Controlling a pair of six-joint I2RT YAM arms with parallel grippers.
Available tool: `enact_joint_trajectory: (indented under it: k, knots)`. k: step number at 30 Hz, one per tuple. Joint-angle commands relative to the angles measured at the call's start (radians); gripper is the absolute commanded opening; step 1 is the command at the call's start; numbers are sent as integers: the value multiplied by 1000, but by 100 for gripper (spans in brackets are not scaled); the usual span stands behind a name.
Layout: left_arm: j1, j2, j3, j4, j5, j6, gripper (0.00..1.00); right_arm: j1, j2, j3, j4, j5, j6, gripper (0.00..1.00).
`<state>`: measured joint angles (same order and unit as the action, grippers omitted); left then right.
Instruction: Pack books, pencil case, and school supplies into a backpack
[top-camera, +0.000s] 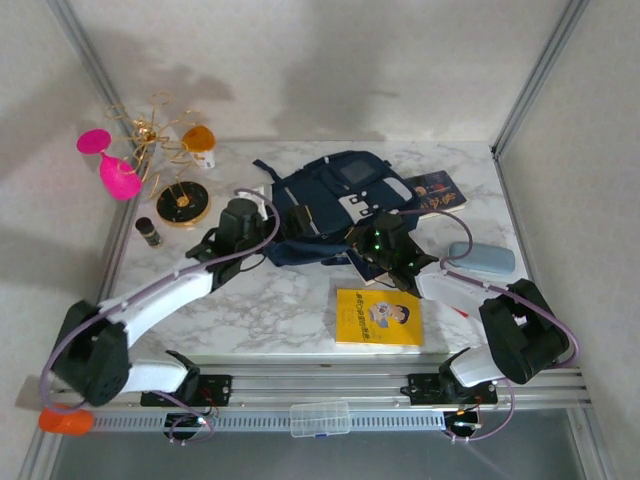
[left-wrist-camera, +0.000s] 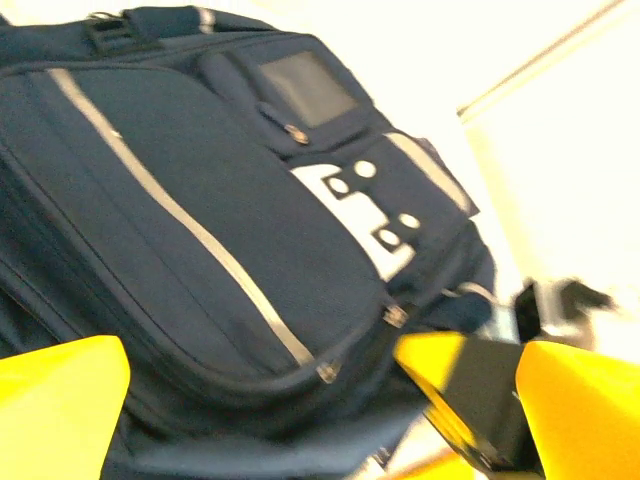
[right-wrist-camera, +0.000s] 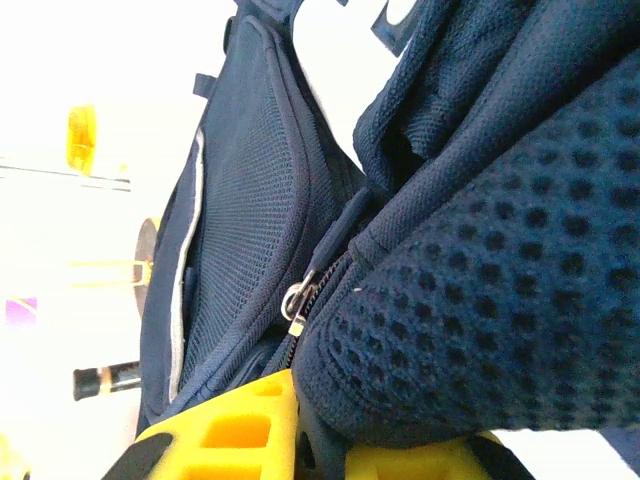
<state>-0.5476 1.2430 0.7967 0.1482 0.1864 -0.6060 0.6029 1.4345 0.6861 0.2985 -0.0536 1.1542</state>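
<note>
1. The backpack lay flat at the middle rear of the marble table, front panel up, and I saw its pale stripe and white-grey patches clearly from the left wrist camera.
2. The left gripper hung at the backpack's left edge. From the wrist its yellow fingers stood spread wide apart, released and grasping nothing, with the bag's front pocket just beyond them.
3. The right gripper sat at the backpack's near right edge. In its own camera the jaws were clenched, and a fold of the bag's padded mesh ran down between them. I read this as a pinch on the backpack, though the contact point itself lay at the picture's edge.
4. A metal zip pull hung just above the right fingers, on the seam beside the mesh.
5. The yellow book lay face up near the front edge, well apart from the bag.
6. The dark glossy book lay just beside the backpack's right side, on the table.
7. The pencil case lay on the table to the right, near the right arm.
8. A clear plastic box rested on the front rail between the arm bases.
</note>
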Motion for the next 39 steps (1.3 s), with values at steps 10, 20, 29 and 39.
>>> enact_joint_trajectory:
  k: [10,20,29,39]
  knots:
    - [-308,-137,-264,69,-50,-62,79,27,-35,-1,135,-106,127,0]
    - [-388,169,-137,172,-73,25,68,26,-34,40,58,-75,167,0]
    - [-376,355,88,8,-222,43,60,26,-36,52,31,-56,198,0]
    - [-370,402,108,-21,-293,12,50,25,-19,89,4,-66,208,0]
